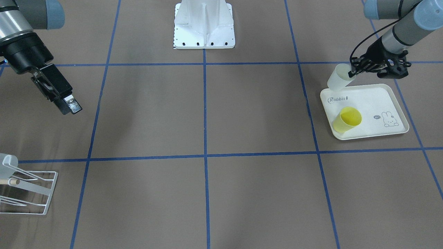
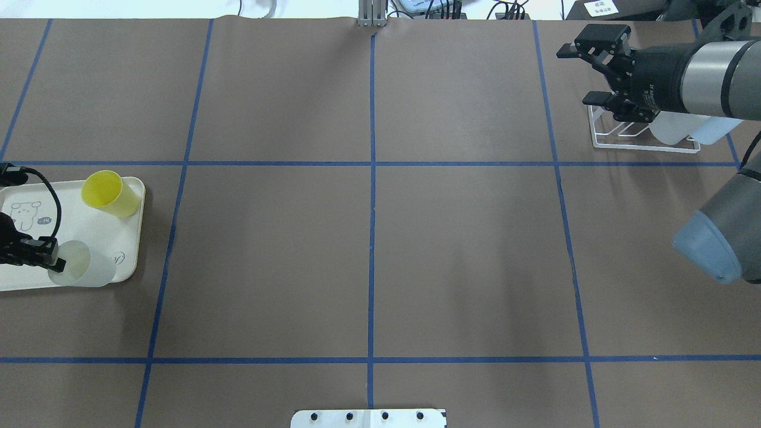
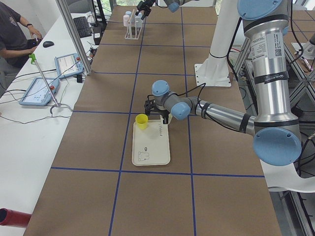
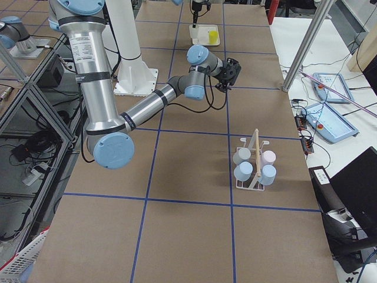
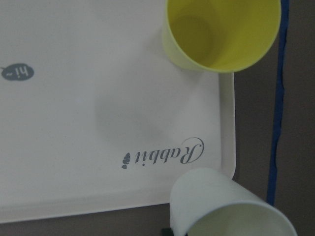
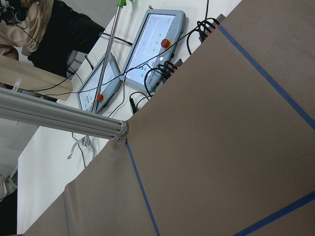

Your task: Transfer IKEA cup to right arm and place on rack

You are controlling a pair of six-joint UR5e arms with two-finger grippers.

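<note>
Left arm (image 3: 221, 114) reaches low over the cream tray (image 1: 373, 100) by the tabletop's left edge. Right arm (image 4: 150, 105) hangs raised near the rack (image 4: 254, 159) toward the far right corner, right gripper (image 2: 579, 74) spread and empty. Left gripper (image 1: 352, 72) pinches the rim of the pale IKEA cup (image 1: 338, 80), tilted over the tray's corner; a yellow cup (image 1: 347, 119) stands apart. Judged light, thin-walled, slick plastic: the receiving grasp belongs across the body, gently, below the pinched rim.
</note>
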